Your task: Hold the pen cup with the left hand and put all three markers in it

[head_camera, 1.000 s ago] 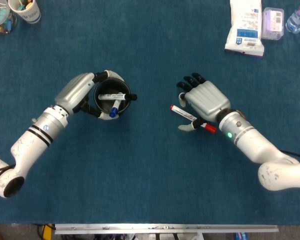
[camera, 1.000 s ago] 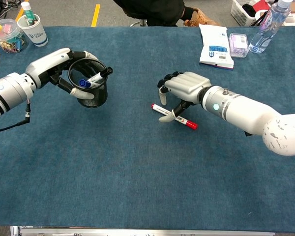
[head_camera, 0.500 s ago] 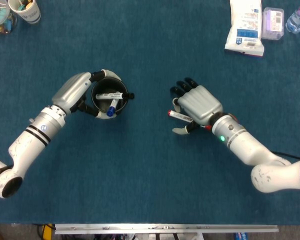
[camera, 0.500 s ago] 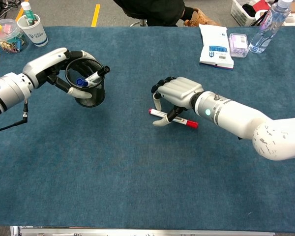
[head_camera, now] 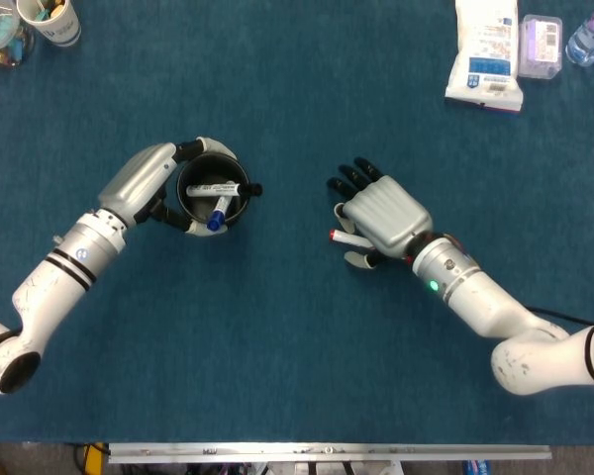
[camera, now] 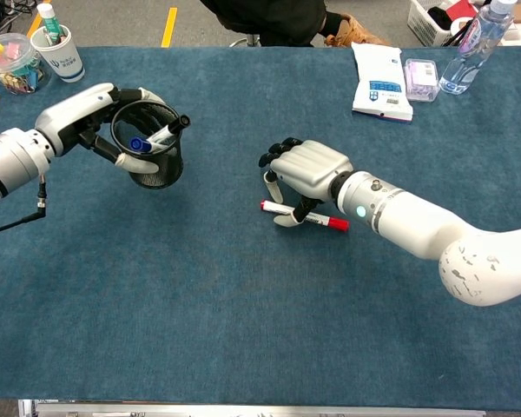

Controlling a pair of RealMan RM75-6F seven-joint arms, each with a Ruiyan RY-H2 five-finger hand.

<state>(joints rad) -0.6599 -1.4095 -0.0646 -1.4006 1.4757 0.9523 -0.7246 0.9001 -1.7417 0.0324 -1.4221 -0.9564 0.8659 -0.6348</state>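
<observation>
Presently I am holding the pen cup (camera: 152, 156) with the left hand (camera: 91, 122), whose fingers are wrapping its rim and wall; the cup is sitting left of centre on the blue table (camera: 243, 330), upright with its mouth facing up, and two markers are already lying inside it, one blue-capped (head_camera: 216, 214) and one black-capped (camera: 168, 132). I am working the right hand (camera: 302, 174) over the third, the red marker (camera: 304, 216), which is lying on the cloth directly beneath the palm, well apart from the cup. Its long axis is running roughly left to right, white end pointing toward the cup and red cap (camera: 337, 224) toward my right forearm, so the right hand is plainly the nearer one. The thumb is reaching over the barrel while the dark fingertips (head_camera: 354, 178) are spreading forward past it; whether the barrel is truly pinched or merely touched I cannot tell, since the palm is covering its middle in the head view. From the head view only the white tip (head_camera: 343, 237) is showing clearly. A lift, then a carry leftward to the cup's mouth, is probably what the move is calling for.
</observation>
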